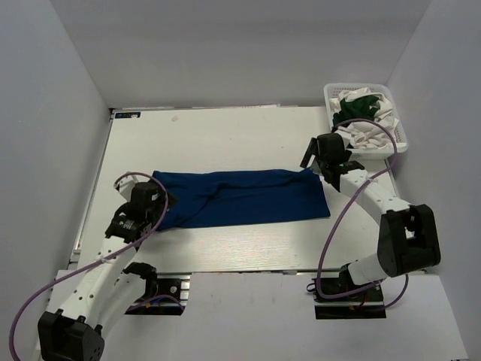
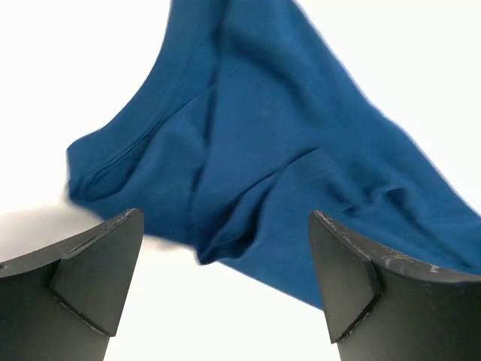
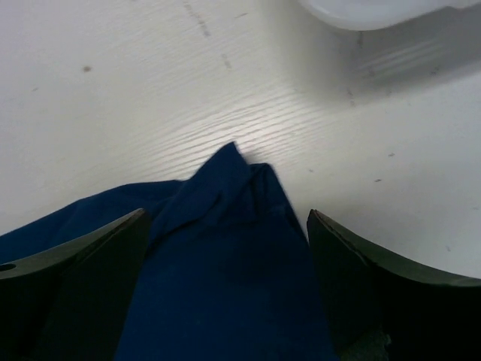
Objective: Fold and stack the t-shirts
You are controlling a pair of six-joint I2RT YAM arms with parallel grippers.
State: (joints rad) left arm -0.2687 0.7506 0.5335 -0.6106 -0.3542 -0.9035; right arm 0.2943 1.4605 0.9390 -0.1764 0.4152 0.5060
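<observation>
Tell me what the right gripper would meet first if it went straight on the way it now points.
Most likely the royal blue cloth t-shirt, whose peaked end lies between the fingers of the open right gripper. Past it is bare white wooden table. Depth is unclear.

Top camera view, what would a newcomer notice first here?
A blue t-shirt lies folded into a long band across the white table. The left gripper and right gripper stand open at its ends. A basket of green and white shirts sits at the far right corner.
</observation>
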